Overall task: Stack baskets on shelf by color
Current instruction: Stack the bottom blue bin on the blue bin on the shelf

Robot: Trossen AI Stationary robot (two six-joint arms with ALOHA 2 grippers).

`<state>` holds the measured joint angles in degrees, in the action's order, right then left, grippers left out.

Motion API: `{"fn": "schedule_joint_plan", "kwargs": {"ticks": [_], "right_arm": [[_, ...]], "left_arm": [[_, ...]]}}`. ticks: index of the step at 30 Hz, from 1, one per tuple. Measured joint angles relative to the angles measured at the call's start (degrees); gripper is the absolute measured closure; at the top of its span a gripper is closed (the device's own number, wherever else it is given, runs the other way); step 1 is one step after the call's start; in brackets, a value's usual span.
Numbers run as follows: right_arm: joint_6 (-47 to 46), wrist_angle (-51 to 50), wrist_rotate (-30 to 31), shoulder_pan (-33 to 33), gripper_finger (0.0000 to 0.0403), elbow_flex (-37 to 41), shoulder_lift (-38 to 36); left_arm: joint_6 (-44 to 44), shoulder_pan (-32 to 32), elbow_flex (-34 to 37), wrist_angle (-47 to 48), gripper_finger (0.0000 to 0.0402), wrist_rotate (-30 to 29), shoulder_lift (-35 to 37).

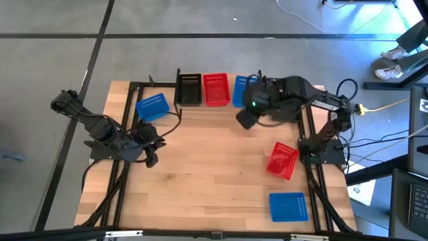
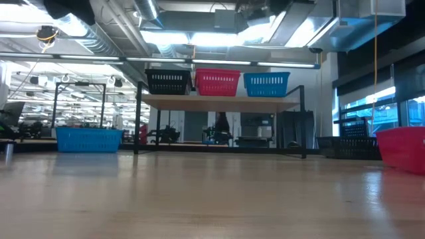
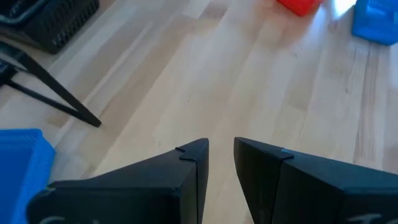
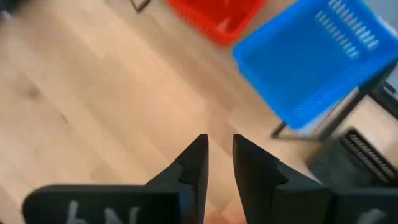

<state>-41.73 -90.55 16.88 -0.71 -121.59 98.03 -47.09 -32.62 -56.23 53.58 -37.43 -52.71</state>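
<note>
The shelf (image 2: pixel 222 102) stands at the table's far edge. On its plank sit a black basket (image 2: pixel 169 81), a red basket (image 2: pixel 217 82) and a blue basket (image 2: pixel 267 83), side by side on their bottoms. A second blue basket (image 1: pixel 152 107) rests on the table at the far left. A red basket (image 1: pixel 282 161) and another blue one (image 1: pixel 289 206) lie on the table's right side. My right gripper (image 4: pixel 217 155) hangs open over the table just in front of the shelf's blue basket (image 4: pixel 317 56), holding nothing. At the table's left my left gripper (image 3: pixel 221 149) is open and holds nothing.
Bare wooden tabletop (image 1: pixel 214 167) fills the middle. The shelf's black metal legs (image 3: pixel 53 93) stand on the table near its far edge. Cables run along the table's right edge by the right arm's base (image 1: pixel 321 150). A dark grid-walled thing (image 4: pixel 364 155) shows beside the shelf's right leg.
</note>
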Motion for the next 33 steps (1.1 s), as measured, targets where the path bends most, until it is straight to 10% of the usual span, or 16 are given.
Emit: {"fn": "schedule_joint_plan", "kwargs": {"ticks": [17, 33], "right_arm": [[-13.6, 0.6, -25.8, 24.7, 0.0331, 10.7, -3.4], [5.1, 13.8, -26.6, 38.5, 0.0331, 35.7, -3.3]], "left_arm": [[-10.8, 2.3, 0.0, -0.5, 0.0333, 1.4, 0.0], [7.6, 5.1, 0.0, -6.7, 0.0333, 12.7, 0.0]]}}
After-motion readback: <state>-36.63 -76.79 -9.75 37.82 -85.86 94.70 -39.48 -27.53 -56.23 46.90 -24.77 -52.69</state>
